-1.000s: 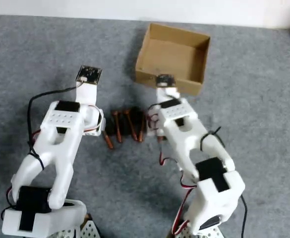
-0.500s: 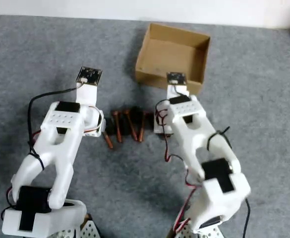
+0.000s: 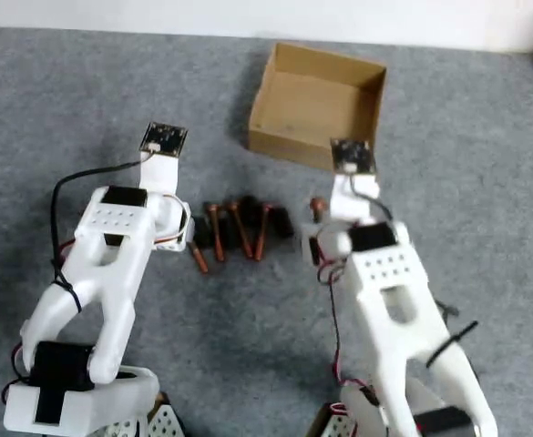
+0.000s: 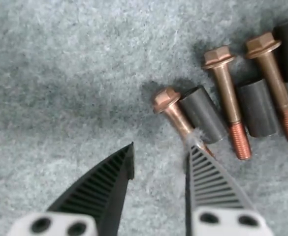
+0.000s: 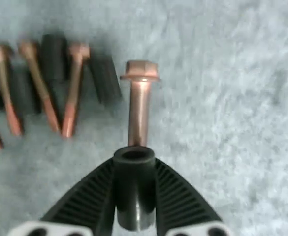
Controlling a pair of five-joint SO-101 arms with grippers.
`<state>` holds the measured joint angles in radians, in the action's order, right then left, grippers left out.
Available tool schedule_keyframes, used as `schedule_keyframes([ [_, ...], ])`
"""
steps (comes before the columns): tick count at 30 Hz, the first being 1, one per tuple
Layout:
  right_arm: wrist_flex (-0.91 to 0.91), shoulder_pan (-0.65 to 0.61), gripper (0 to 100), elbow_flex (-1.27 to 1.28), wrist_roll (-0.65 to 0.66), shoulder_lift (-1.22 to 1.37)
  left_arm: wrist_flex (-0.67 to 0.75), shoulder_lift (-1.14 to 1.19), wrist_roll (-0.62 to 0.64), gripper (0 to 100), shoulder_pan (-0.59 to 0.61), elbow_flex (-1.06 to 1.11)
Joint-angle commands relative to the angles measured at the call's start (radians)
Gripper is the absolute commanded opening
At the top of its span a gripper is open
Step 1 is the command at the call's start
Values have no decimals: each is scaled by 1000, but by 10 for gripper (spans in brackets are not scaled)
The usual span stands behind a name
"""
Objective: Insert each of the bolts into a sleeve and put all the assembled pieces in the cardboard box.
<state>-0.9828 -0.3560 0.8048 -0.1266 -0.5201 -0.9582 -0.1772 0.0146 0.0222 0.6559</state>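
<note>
Copper bolt (image 5: 140, 98) juts from the black sleeve (image 5: 135, 196) pinched in the right claw (image 5: 135, 169) near the cardboard box (image 3: 316, 96); left claw (image 4: 161, 149) gapes partway

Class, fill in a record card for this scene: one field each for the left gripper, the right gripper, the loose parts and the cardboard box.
Left gripper: open, one finger by the shank of a loose bolt
Right gripper: shut on a black sleeve; a bolt lines up with its open end, tip inside or not cannot be told
Loose parts: four bolts and several dark sleeves, clustered between the arms
Cardboard box: beyond the cluster, nothing seen inside
</note>
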Motion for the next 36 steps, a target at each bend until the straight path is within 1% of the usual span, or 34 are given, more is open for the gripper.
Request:
schedule_keyframes([
  [1, 27, 16, 5, 101, 86, -102, 17, -33, 5, 165, -8, -5],
  [5, 110, 50, 5, 251, 135, -145, 17, -35, 5, 165, -10, -5],
  [9, 122, 51, 5, 323, 161, -151, 17, -35, 5, 165, -10, -5],
  [17, 168, 51, 9, 332, 163, -151, 17, -31, 5, 165, -10, -5],
  [19, 168, 51, 41, 332, 163, -151, 17, -30, 5, 165, -10, -4],
  [22, 166, 51, 114, 334, 163, -151, 17, -30, 5, 165, -10, -4],
  [24, 166, 51, 139, 334, 163, -151, 17, -30, 5, 165, -10, -4],
  [32, 165, 53, 139, 335, 163, -151, 17, -28, 5, 165, -10, -4],
  [36, 128, 54, 139, 335, 164, -151, 17, -28, 5, 165, -10, -4],
])
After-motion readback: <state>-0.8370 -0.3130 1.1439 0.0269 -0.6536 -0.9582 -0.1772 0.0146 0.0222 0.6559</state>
